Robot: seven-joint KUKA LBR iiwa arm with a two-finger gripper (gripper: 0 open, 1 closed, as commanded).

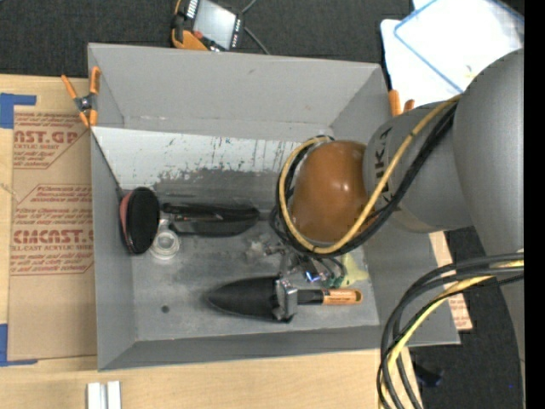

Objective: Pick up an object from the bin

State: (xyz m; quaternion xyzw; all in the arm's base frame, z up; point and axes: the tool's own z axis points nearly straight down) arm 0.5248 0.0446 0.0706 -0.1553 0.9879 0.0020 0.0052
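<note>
The grey metal bin (pixel 115 318) holds a handful of loose things spread over its floor. At the left lies a brush (pixel 139 220) with a round dark head edged in red and a black handle running to the right. A small clear ring (pixel 165 245) lies touching the head's lower right side. Lower down, near the front wall, lies a black tapered thing (pixel 241 298), flat on the floor, with its narrow tip to the left and its broad end to the right. The gripper (pixel 288 300) is down at that broad end. I cannot tell whether it is spread or pressed together, nor whether it touches the black thing. Just to its right lies a short orange stick (pixel 342 296) with a dark tip, and above that is a small green piece (pixel 354 269). The rounded orange cover (pixel 328 196) on the wrist, ringed by cables, hangs over the floor's right middle and hides what lies beneath, with the grey arm (pixel 481 160) coming in from the right.
</note>
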